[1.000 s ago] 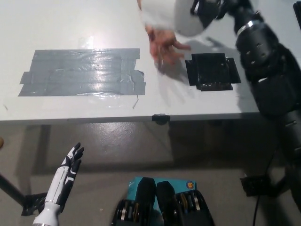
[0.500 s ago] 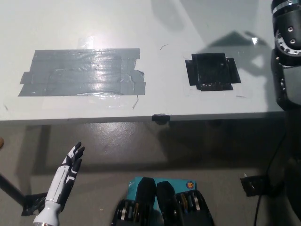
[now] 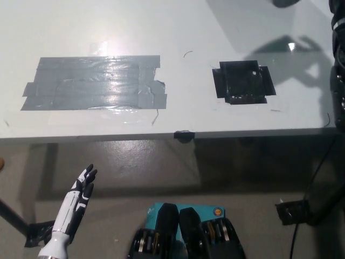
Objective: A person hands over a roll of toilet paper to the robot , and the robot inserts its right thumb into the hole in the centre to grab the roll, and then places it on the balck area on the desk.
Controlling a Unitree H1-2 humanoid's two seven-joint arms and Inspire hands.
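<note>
Here, no toilet roll anywhere in view. Black area (image 3: 243, 82) lying flat on the white worktop (image 3: 183, 32), toward its right end and a little back from the front edge, bare on top with glints of reflected light. Large patch of grey tape strips (image 3: 94, 82) stuck down toward the worktop's left end, well apart from the black area, glossy where the light catches. Small dark clip (image 3: 183, 135) at the middle of the front edge. Right arm (image 3: 338, 70) showing only as a black segment at the picture's right border, over the worktop's right end; right hand out of sight, so cannot tell its state. Shadows falling across the worktop's far right corner, beyond the black area. Left hand (image 3: 81, 190) low at the lower left, below the worktop's front edge over the floor, fingers spread and pointing upward, holding nothing.
</note>
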